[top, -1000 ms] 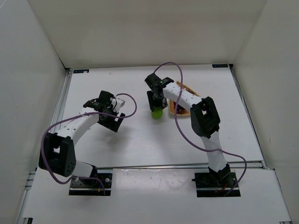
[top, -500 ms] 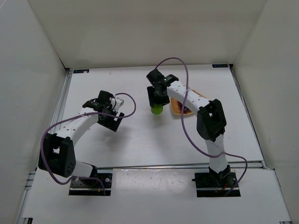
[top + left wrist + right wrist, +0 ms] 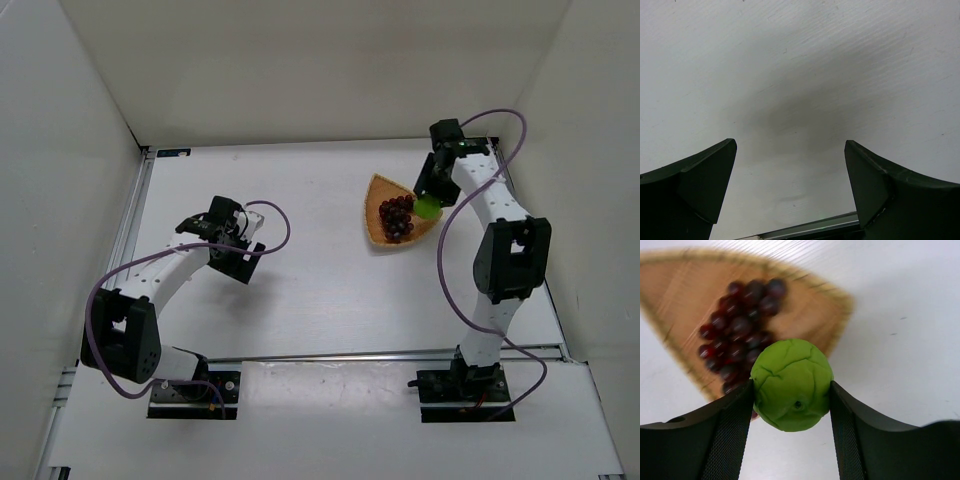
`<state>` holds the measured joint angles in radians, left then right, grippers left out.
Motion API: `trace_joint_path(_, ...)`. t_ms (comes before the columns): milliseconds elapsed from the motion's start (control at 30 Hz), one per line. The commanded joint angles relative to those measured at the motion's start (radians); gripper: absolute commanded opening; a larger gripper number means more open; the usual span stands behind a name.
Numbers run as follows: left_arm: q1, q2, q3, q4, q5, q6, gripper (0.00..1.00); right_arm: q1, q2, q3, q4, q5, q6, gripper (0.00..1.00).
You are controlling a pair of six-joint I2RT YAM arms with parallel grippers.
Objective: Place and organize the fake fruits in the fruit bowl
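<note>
And the right gripper [image 3: 792, 392] clamps the round bright-green lime [image 3: 790, 372] (left gripper [image 3: 790, 167] gapes empty), orange-tan woven basket [image 3: 839, 301] rim right beneath its fingertips.

The left arm [image 3: 165, 270] and right arm [image 3: 492, 195] are white shells with black joints, black base plates [image 3: 190, 397] and looping purple cables [image 3: 289, 230]; fingers [image 3: 725, 435] are black, mesh-textured.

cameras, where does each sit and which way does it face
Top external: high behind the near edge, looking down on the table; left arm and right arm show.
Left wrist: on the left arm, facing bare table; open left gripper frames it.
Right wrist: looks past the right gripper, shut on the lime, to grapes in the basket.
Shared: top and right wrist show lime, grapes, basket.
</note>
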<state>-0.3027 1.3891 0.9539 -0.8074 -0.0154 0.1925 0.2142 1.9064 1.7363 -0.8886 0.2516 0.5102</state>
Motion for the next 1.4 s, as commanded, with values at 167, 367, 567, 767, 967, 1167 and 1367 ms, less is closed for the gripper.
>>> trace_joint_path(167, 0.005, -0.032, -0.006, 0.013, -0.004, -0.01, 1.0, -0.078, 0.107, 0.081, -0.016, 0.005, -0.036, 0.2)
trace_joint_path(367, 0.005, -0.022, 0.005, 0.013, -0.024, -0.01, 1.0, -0.078, 0.161, 0.1, -0.016, -0.017, -0.036, 0.38)
trace_joint_path(567, 0.005, -0.022, 0.005, 0.013, -0.024, -0.01, 1.0, -0.078, 0.126, 0.1, -0.026, -0.017, -0.045, 1.0)
trace_joint_path(767, 0.016, -0.032, 0.014, 0.013, -0.058, -0.019, 1.0, -0.078, -0.071, 0.056, -0.026, 0.032, -0.055, 1.0)
trace_joint_path(967, 0.066, -0.051, 0.023, 0.013, -0.07, -0.053, 1.0, -0.186, -0.347, -0.11, -0.015, 0.031, -0.004, 1.0)
trace_joint_path(1167, 0.164, -0.186, -0.032, 0.004, -0.081, -0.044, 1.0, -0.324, -0.558, -0.433, -0.006, 0.017, -0.002, 1.0)
trace_joint_path(1367, 0.249, -0.376, -0.084, 0.004, -0.15, -0.015, 1.0, -0.47, -0.691, -0.656, 0.025, -0.067, -0.012, 1.0)
